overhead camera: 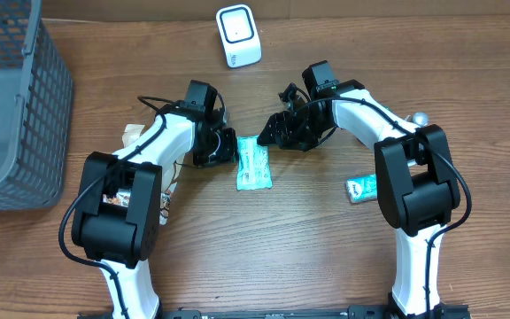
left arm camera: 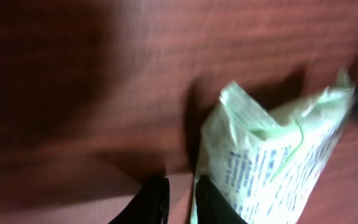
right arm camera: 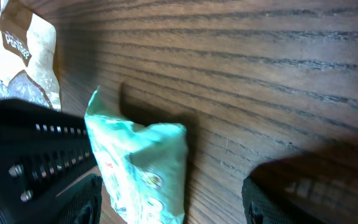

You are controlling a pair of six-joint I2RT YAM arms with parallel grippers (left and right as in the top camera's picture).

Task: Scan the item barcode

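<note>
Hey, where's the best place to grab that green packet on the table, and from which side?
Probably across its narrow width near the far end, coming from above. The packet lies flat, long axis pointing away from the robot, and the open right gripper is at that end's right corner.

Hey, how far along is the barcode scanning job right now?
Nothing looks done yet: the green packet lies on the table, short of the white scanner. In hand: the right gripper stands open at one corner, the left gripper narrowly parted beside its edge, neither clamping it. Left: grip it, lift it, show its barcode to the scanner.
</note>
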